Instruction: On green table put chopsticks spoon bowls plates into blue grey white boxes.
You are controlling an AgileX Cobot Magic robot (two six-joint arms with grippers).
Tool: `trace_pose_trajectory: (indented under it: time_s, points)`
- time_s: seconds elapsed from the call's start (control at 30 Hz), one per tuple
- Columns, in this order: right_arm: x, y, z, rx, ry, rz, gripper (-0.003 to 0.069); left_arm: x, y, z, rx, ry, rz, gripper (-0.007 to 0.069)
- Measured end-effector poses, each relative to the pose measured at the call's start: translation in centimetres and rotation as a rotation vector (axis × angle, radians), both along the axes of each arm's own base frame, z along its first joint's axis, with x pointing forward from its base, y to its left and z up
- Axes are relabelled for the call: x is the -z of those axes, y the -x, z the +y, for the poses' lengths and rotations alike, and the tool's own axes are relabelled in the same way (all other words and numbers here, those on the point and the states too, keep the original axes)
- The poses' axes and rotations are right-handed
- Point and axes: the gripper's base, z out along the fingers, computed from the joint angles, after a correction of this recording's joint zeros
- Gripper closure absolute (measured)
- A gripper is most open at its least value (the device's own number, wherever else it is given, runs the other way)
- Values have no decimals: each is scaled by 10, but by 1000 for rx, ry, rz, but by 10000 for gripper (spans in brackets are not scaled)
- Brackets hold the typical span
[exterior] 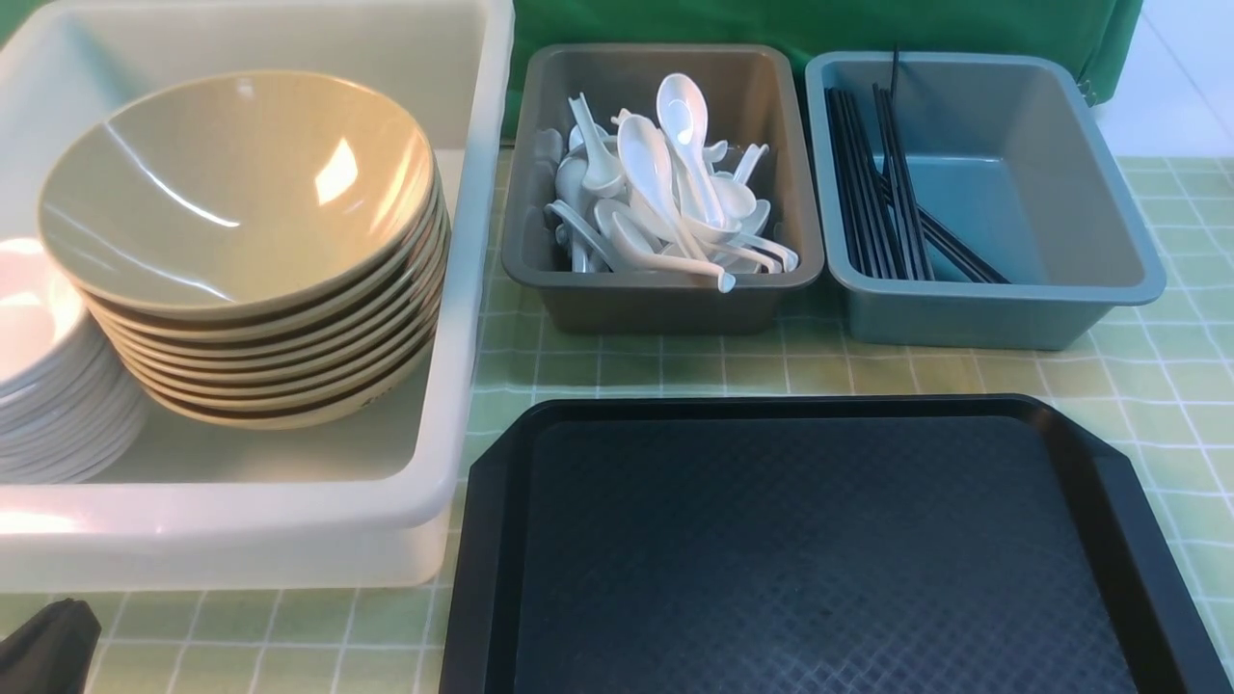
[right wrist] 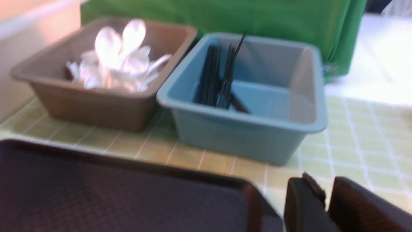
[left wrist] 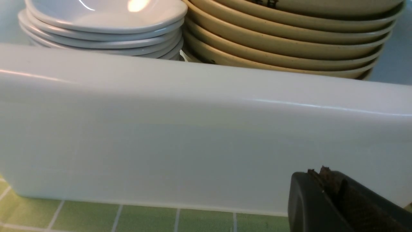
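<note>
Several beige bowls (exterior: 241, 193) and a stack of white plates (exterior: 39, 357) stand in the white box (exterior: 453, 318). White spoons (exterior: 665, 183) fill the grey box (exterior: 665, 299). Black chopsticks (exterior: 882, 183) lie in the blue box (exterior: 1003, 308). My left gripper (left wrist: 322, 172) is shut and empty, held above the table just outside the white box's near wall (left wrist: 193, 129); it shows at the bottom left corner of the front view (exterior: 48, 646). My right gripper (right wrist: 328, 188) has its jaws slightly apart and empty, beside the black tray's corner (right wrist: 254, 196), short of the blue box (right wrist: 244, 132).
A large black tray (exterior: 819, 549) with nothing on it lies in front of the grey and blue boxes. Green checked tablecloth (exterior: 1166, 386) shows to the right of the tray. A green cloth backdrop (exterior: 800, 24) hangs behind the boxes. The right wrist view is blurred.
</note>
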Motion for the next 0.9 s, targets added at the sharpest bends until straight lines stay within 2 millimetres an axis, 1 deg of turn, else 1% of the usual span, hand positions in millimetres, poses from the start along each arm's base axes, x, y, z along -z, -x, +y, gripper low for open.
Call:
trace_pose_trajectory:
  time_s: [0.03,0.13,0.23,0.27,0.3,0.33,0.37,0.5,0.7,0.9]
  points:
    - [1,2,-1,3,20,-17,519,0,0,0,0,0,0,626]
    - [16,9,-3,16,146,-36,517,0,0,0,0,0,0,626]
    - [40,14,-4,36,171,2,516,0,0,0,0,0,0,626]
    - [43,14,-4,34,172,15,516,0,0,0,0,0,0,626]
    - [57,17,-4,42,170,52,514,0,0,0,0,0,0,626]
    - [58,17,-5,45,168,59,514,0,0,0,0,0,0,626]
    - [64,18,-5,50,154,101,513,0,0,0,0,0,0,626]
    - [67,20,-5,67,113,156,508,0,0,0,0,2,0,626]
    - [68,21,-6,92,41,175,503,0,0,0,0,2,0,626]
    - [67,21,-6,94,37,175,496,0,0,0,1,-2,0,626]
